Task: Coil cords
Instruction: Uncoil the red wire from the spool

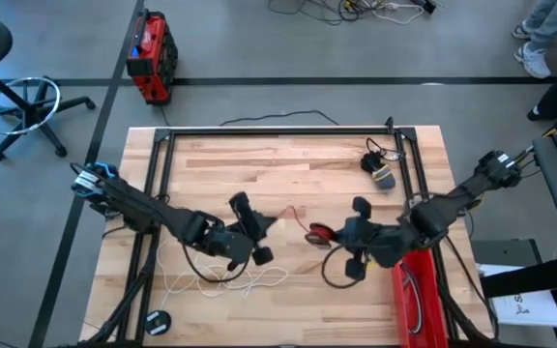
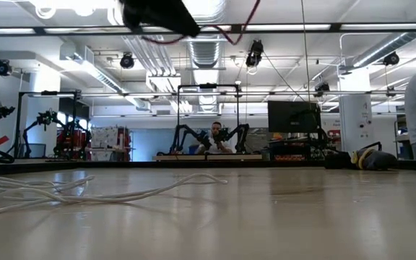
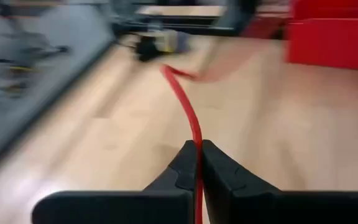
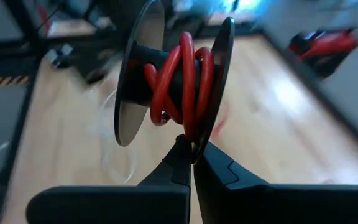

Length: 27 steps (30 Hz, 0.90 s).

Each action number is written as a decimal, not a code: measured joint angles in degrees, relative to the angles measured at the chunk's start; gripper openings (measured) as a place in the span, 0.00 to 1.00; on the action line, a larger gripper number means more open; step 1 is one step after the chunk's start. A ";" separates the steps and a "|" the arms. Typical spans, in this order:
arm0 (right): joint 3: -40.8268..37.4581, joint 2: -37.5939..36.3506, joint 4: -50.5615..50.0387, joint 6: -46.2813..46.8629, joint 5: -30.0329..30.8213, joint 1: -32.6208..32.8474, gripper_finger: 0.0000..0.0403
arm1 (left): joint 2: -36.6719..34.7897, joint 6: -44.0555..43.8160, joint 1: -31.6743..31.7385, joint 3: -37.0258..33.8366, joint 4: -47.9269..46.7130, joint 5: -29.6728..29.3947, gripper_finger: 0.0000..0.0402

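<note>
Left pincer (image 3: 197, 163) is pinching the red cord (image 3: 190, 115); right pincer (image 4: 192, 163) is clamping a blurred, red-wound spool (image 4: 174, 78) by its rim.

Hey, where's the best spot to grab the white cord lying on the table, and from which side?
Probably from straight above, at the loops of the white cord near the table's front edge. It lies flat, loose and tangled, so a top-down pinch across one outlying strand looks easiest. Both grippers are busy: left gripper holds the red cord and right gripper holds the spool rim.

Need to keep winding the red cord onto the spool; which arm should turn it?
Probably right: the right gripper is shut on the spool rim, while the left gripper pinches the red cord, feeding it.
</note>
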 joint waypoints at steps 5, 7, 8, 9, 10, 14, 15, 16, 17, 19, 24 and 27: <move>2.81 -1.61 -0.18 -3.90 7.54 -1.22 0.00 | 3.01 5.99 -0.02 -8.16 22.59 19.41 0.00; 3.41 -1.61 -0.16 -5.09 9.93 -2.54 0.00 | 4.59 9.16 -0.02 -9.53 32.46 28.07 0.00; 3.43 -1.60 -0.21 -5.25 10.82 -3.31 0.00 | 5.34 10.62 -0.08 -9.47 36.95 31.32 0.00; 3.43 -1.52 -0.30 -5.23 11.46 -4.02 0.00 | 5.91 12.03 -0.12 -9.38 40.04 33.93 0.00; 3.38 -1.30 -0.25 -5.09 11.88 -4.79 0.00 | 6.54 12.59 -0.11 -9.14 41.90 36.07 0.00; 2.91 0.14 -0.29 -3.41 11.81 -8.08 0.00 | 6.99 13.95 -0.25 -4.41 39.39 39.92 0.00; 2.89 0.67 -0.32 -3.20 11.83 -8.81 0.00 | 7.23 14.19 -0.33 -2.86 38.52 40.07 0.00; 2.89 1.21 -0.29 -3.18 11.81 -9.49 0.00 | 7.35 14.72 -0.45 -1.34 36.76 40.09 0.00; 2.89 1.68 -0.24 -3.18 11.77 -10.11 0.00 | 7.46 15.71 -0.77 0.21 35.17 40.07 0.00; 2.86 3.14 -0.29 -3.14 11.42 -11.27 0.00 | 8.24 17.93 -1.26 3.31 33.59 40.07 0.00; 2.86 6.73 -2.89 -2.72 8.61 -12.90 0.00 | 10.42 22.26 -2.31 11.53 29.45 39.68 0.00; 2.88 8.53 -4.94 -2.54 5.13 -12.81 0.00 | 10.20 26.36 -3.41 14.91 25.78 39.64 0.00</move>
